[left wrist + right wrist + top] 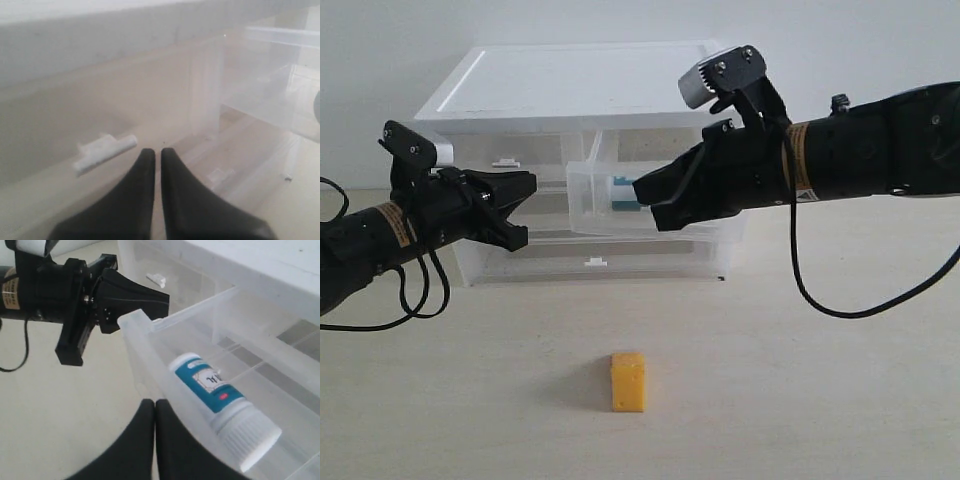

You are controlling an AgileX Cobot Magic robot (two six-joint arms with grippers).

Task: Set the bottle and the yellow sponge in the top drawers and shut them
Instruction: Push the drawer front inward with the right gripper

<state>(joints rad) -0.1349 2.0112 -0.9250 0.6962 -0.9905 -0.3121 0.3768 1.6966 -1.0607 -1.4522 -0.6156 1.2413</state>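
Currently, the small dark teal cylindrical bottle with a white cap lies on its side inside the right-hand translucent plastic top drawer. That drawer stands pulled out from the white-topped plastic cabinet at the centre of the exterior view. The left-hand translucent plastic top drawer is shut, with its small white handle on the front. The yellow-orange rectangular foam sponge rests on the pale tabletop at the lower centre of the exterior view, well apart from the cabinet and from both arms. The right gripper has its black fingers pressed together and holds nothing. Its tips sit just outside the front wall of the open drawer; contact with that wall cannot be confirmed. The left gripper likewise has its fingers together, with only a thin gap, and holds nothing. Its tips sit just beside the small white handle, at centre left of the exterior view, level with the top drawers.
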